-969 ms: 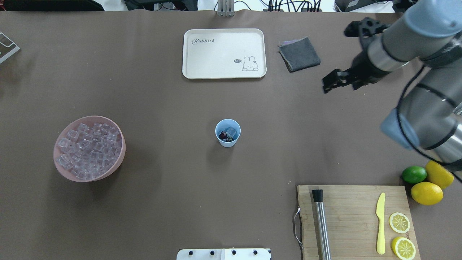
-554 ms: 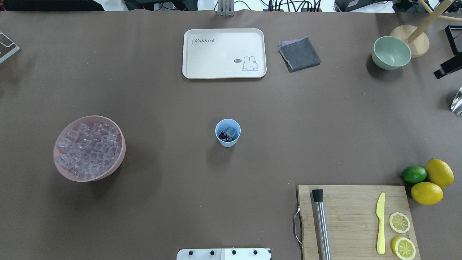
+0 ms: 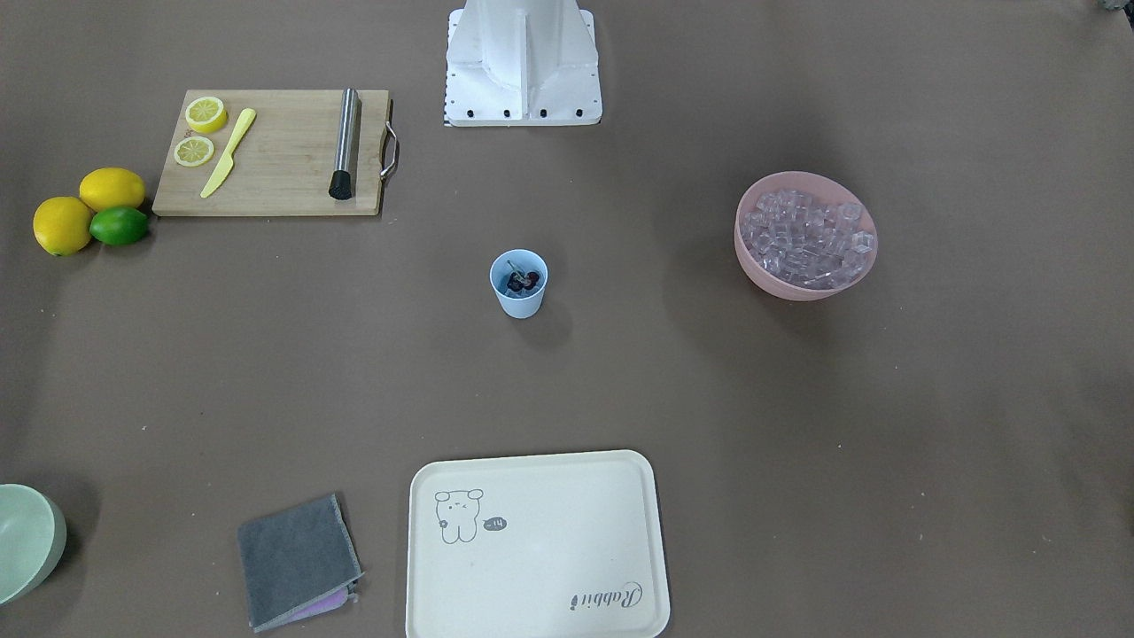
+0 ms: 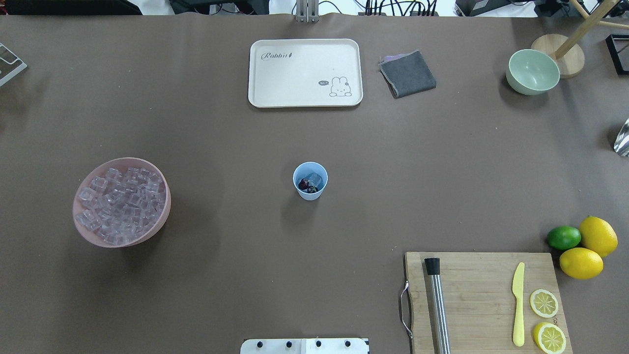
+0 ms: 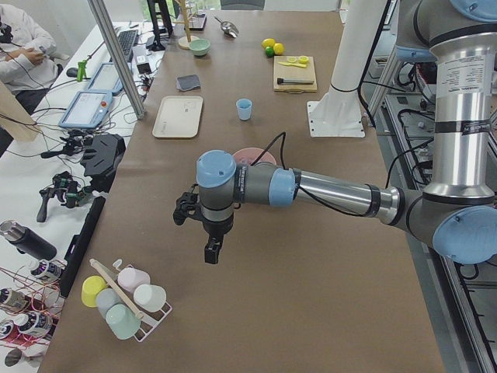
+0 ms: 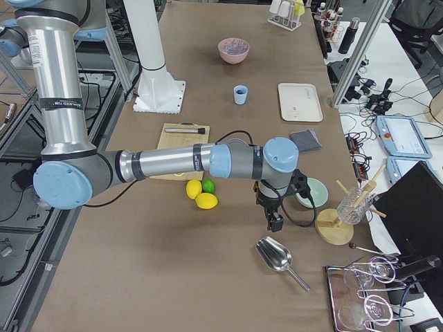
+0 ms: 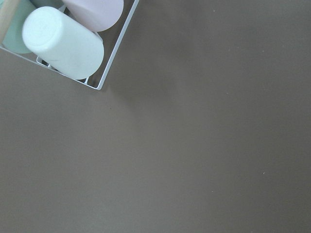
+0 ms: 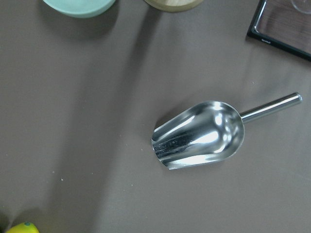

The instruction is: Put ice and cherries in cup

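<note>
Dead centre on the counter (image 4: 221, 147), seen from overhead, stands the cup (image 4: 310, 181), upright and loaded. The cherries (image 4: 307, 185) lie inside it, with a clear cube (image 4: 317, 178) tucked against them at their 2 o'clock.

Out at the cup's 9 o'clock sits the pink bowl (image 4: 166, 204), heaped with ice (image 4: 120, 205). At 12 o'clock is the tray (image 4: 304, 73), at 1 o'clock a folded grey cloth (image 4: 407, 73), and round toward 2 the green bowl (image 4: 533, 72). Down at 4 o'clock, the board (image 4: 479, 290) carries a muddler (image 4: 438, 305), a yellow knife (image 4: 518, 305) and two lemon halves (image 4: 544, 303). Two lemons (image 4: 581, 263) and a lime (image 4: 564, 237) huddle together, touching, just off its far right corner.

Both arms are out at the counter's ends, well apart from the cup. From the left-end camera, the left pincer (image 5: 211, 252) hangs pointing down over bare counter, near a wire rack (image 5: 128, 307) of pastel cups. Its wrist camera catches that rack at 11 o'clock. Whether it is spread or closed, I cannot tell.

From the right-end camera, the right pincer (image 6: 275, 221) also points down, between the green bowl and a steel scoop (image 8: 199, 134). Its wrist camera shows the scoop lying flat on the counter, handle out toward 2 o'clock. Spread or closed, again I cannot tell.
</note>
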You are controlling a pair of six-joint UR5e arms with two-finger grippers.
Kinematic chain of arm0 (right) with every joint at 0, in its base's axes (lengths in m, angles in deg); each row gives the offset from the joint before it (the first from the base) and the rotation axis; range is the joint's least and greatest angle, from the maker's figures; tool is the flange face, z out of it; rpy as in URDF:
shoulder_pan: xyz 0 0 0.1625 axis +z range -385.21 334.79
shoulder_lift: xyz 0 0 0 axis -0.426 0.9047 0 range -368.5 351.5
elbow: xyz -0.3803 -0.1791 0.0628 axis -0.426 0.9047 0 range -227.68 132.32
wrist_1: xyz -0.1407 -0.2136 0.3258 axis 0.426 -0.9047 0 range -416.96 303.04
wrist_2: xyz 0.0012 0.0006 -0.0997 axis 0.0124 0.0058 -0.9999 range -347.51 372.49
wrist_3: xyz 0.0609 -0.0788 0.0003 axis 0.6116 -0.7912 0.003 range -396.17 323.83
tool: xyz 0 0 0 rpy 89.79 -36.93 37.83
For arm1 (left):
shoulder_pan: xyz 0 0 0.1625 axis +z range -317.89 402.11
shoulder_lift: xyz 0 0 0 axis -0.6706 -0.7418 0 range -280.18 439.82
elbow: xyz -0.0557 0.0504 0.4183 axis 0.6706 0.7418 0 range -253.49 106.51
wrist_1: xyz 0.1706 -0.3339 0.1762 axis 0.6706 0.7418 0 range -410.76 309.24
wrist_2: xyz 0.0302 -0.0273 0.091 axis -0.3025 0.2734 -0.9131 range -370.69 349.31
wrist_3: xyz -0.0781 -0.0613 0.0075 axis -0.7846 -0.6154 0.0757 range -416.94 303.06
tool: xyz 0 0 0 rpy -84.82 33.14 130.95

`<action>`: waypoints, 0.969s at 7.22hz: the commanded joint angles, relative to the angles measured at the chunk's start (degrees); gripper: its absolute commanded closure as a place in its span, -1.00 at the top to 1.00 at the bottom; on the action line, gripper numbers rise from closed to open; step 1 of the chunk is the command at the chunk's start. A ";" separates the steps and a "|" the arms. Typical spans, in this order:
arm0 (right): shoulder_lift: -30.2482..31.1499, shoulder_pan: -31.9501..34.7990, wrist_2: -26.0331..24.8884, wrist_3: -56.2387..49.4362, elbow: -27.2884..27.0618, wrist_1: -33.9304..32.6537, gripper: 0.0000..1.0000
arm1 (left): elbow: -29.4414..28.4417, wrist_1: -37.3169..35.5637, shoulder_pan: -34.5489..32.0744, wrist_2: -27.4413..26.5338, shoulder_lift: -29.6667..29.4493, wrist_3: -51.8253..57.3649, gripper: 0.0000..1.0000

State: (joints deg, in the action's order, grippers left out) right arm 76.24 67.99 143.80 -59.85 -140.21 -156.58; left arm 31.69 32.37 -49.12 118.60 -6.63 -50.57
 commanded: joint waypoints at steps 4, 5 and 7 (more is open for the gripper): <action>4.20 0.84 0.00 -1.63 0.08 1.80 1.00 | 1.16 -0.60 -0.79 3.42 2.51 -1.45 0.95; 4.11 0.84 0.00 -1.63 -0.01 1.88 1.00 | 1.25 -0.51 -0.79 3.42 2.77 -1.54 0.95; 4.03 0.84 0.00 -1.55 -0.19 1.88 1.00 | 0.99 -0.51 -0.79 3.42 2.87 -1.37 0.95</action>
State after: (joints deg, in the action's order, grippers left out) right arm 80.31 68.83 143.79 -61.46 -140.27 -154.75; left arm 32.78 31.85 -49.91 122.05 -3.87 -51.98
